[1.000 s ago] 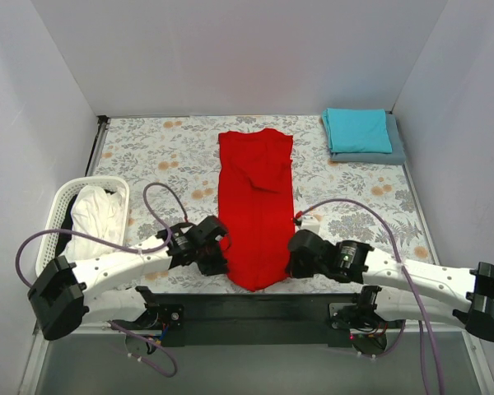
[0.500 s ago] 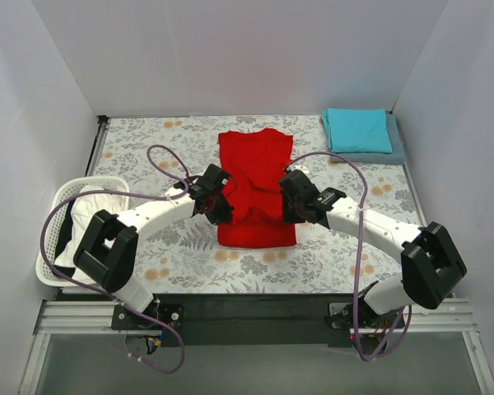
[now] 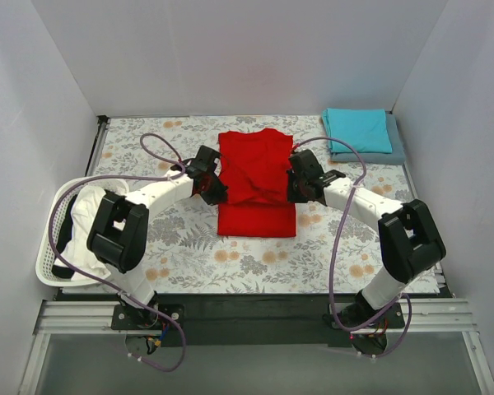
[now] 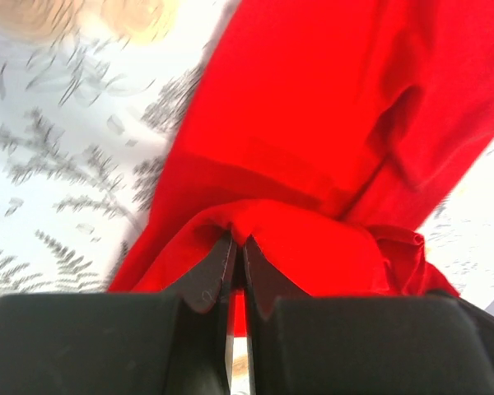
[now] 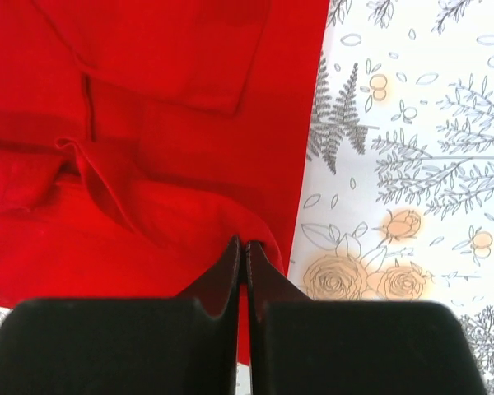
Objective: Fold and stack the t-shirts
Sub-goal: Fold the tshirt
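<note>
The red t-shirt (image 3: pixel 256 177) lies lengthwise in the middle of the table, its near part lifted and carried over its far part. My left gripper (image 3: pixel 216 188) is shut on the shirt's left edge; the left wrist view shows the pinched fold of red cloth (image 4: pixel 329 148). My right gripper (image 3: pixel 295 188) is shut on the right edge; the red cloth (image 5: pixel 148 123) covers the left part of the right wrist view. A folded teal t-shirt (image 3: pixel 359 129) lies on a folded grey-blue t-shirt (image 3: pixel 395 151) at the far right corner.
A white lattice basket (image 3: pixel 52 226) with white and dark cloth in it stands at the left edge. The table has a floral cloth (image 3: pixel 255 263). White walls close in the back and both sides.
Both grippers have carried the shirt's near hem away from the table's front edge toward the back, doubling the shirt over. The arms now reach further out.
</note>
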